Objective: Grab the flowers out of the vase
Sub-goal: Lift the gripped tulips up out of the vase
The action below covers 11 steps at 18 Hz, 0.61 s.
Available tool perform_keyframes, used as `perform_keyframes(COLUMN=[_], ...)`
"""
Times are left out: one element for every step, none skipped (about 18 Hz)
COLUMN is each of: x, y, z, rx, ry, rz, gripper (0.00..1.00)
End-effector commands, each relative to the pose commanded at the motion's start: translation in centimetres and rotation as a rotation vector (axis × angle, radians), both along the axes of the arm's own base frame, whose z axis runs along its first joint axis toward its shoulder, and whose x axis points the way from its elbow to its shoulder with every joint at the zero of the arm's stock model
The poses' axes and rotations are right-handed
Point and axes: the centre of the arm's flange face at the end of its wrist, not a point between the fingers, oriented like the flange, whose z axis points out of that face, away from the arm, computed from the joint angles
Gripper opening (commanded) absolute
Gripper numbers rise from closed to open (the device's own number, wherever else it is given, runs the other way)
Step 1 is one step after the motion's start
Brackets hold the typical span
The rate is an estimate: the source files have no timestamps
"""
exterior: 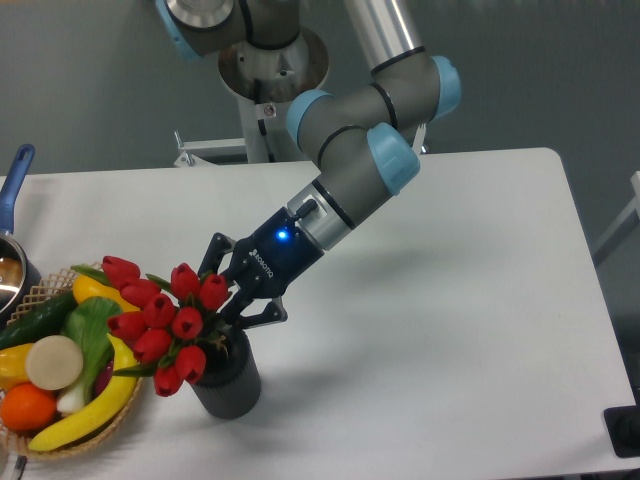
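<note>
The flowers (160,325), a bunch of red tulip buds with green leaves, stand in the short dark grey ribbed vase (230,382) near the table's front left and lean to the left. My gripper (232,303) comes in from the upper right, tilted down, right against the bunch just above the vase mouth. Its black fingers (216,256) are spread apart, one above and one below the stems. The fingertips are partly hidden behind the blooms.
A wicker basket (85,443) with a yellow banana, green vegetables and an orange sits just left of the vase, touching the flowers. A blue-handled pot (14,200) is at the far left edge. The arm's base stands behind the table.
</note>
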Motion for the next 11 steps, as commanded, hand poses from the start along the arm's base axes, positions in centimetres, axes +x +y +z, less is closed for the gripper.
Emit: perform_keyframes(x=[-0.2, -0.4, -0.4, -0.5, -0.6, -0.8, -0.8, -0.9, -0.9, -0.9, -0.9], y=[0.0, 0.0, 0.0, 0.1, 0.2, 0.3, 0.4, 0.6, 0.7, 1.0, 1.2], z=[0.5, 0.9, 1.6, 1.9, 2.2, 2.7, 3.2, 3.8, 4.2, 4.7, 5.5], rx=[0.020, 0.041, 0.062, 0.069, 0.070, 0.070, 0.072, 0.074, 0.070, 0.069, 0.072], ry=[-0.011, -0.019, -0.024, -0.022, -0.022, -0.024, -0.023, -0.025, -0.034, -0.037, -0.042], rz=[-0.003, -0.007, -0.013, -0.015, -0.013, -0.010, -0.009, -0.008, -0.004, -0.003, -0.003], gripper=[0.33, 0.33, 0.33, 0.33, 0.33, 0.33, 0.33, 0.33, 0.33, 0.32, 0.31])
